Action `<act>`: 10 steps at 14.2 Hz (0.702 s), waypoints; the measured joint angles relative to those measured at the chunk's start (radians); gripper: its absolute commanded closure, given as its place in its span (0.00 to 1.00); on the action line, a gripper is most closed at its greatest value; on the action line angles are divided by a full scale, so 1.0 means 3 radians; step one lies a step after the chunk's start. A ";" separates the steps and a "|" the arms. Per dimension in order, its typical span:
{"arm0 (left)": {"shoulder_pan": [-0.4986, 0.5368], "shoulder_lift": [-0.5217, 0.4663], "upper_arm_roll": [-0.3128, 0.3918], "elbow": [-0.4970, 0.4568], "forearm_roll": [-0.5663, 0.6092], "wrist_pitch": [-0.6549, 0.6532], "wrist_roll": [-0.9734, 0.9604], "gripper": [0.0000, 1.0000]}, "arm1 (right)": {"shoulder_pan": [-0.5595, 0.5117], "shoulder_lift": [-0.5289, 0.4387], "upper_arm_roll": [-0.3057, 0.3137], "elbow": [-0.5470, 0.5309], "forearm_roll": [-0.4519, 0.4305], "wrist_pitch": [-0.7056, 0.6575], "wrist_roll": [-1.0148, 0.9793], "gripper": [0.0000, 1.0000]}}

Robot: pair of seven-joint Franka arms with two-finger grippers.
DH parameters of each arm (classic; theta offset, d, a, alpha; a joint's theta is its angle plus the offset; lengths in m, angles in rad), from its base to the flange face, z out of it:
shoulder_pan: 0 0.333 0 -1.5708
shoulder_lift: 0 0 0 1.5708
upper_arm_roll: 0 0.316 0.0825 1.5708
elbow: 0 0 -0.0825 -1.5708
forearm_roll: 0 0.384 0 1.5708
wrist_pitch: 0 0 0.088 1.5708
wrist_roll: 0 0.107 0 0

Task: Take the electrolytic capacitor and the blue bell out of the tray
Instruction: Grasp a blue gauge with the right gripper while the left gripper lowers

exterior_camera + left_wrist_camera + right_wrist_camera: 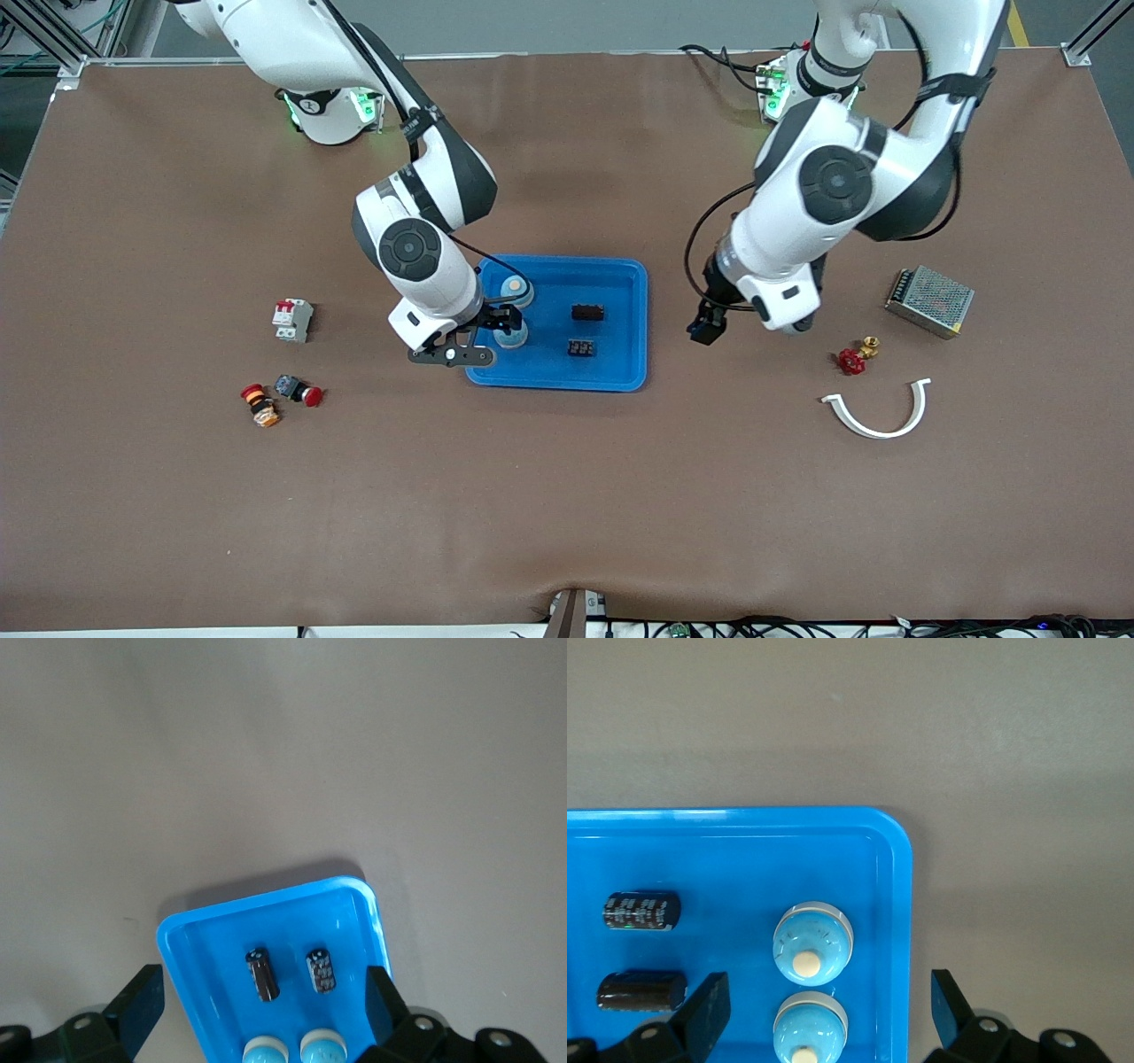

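Note:
A blue tray (620, 275) sits mid-table. In it lie two black capacitors (588, 312) (581, 348) and two blue bells (517, 290) (512, 337), the bells at the right arm's end. My right gripper (498, 321) is open and empty, over the bells at the tray's edge. The right wrist view shows its fingers spread around the bells (813, 943) (810, 1028), with the capacitors (642, 911) beside them. My left gripper (706, 330) is open and empty, over the table beside the tray at the left arm's end. Its wrist view shows both capacitors (262, 974) (321, 970) and the tray (186, 948).
A white breaker (292, 319) and two red push buttons (301, 392) (260, 406) lie toward the right arm's end. A metal power supply (928, 300), a red valve (855, 358) and a white curved clip (877, 412) lie toward the left arm's end.

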 measured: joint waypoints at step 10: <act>-0.0260 0.0500 -0.0001 0.0241 0.0130 0.0165 -0.0890 0.00 | 0.0180 0.0382 0.0001 -0.0004 -0.0002 0.0391 0.0000 0.00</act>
